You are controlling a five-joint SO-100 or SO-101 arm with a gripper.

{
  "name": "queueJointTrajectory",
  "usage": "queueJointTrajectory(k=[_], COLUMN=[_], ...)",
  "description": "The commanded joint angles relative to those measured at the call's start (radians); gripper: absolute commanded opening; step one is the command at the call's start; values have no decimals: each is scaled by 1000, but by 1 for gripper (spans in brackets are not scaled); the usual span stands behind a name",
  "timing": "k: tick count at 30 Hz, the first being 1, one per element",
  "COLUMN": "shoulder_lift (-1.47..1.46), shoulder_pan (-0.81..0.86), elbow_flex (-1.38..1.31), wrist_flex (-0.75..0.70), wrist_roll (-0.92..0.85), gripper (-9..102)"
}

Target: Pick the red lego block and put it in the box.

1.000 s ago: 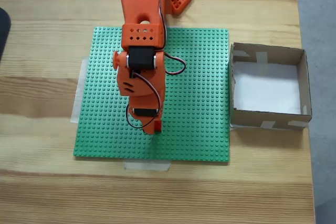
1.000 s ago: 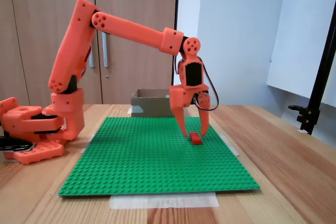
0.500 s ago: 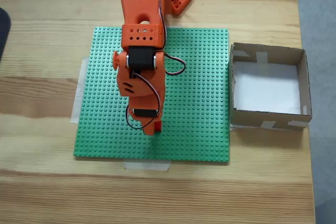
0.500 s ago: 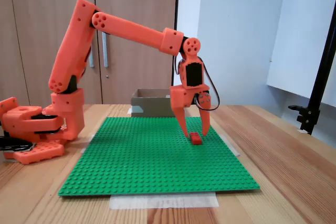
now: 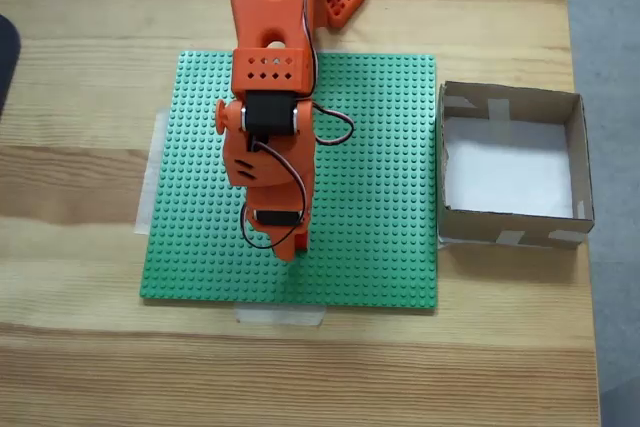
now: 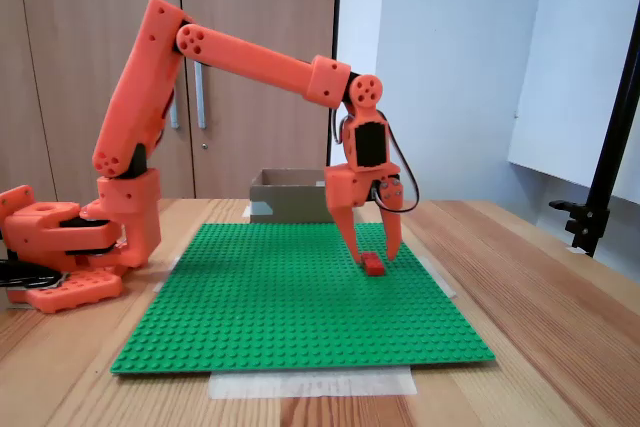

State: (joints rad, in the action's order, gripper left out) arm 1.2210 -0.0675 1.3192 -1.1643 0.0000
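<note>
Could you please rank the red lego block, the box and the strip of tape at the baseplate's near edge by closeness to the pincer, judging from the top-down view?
1. The red lego block, right at the pincer.
2. The tape strip, just below it in the top-down fixed view.
3. The box, far right.

text: none readable | labels: none | brands: none | numbers: none
</note>
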Motion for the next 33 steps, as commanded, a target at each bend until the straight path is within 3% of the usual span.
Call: queueJointTrajectory(k=[1,33], shoulder_lift=[6,5], shoulder_pan=[2,9], elbow_flex=[-38,-9], wrist_flex=[3,37], wrist_roll=[-2,-55], gripper=[22,14])
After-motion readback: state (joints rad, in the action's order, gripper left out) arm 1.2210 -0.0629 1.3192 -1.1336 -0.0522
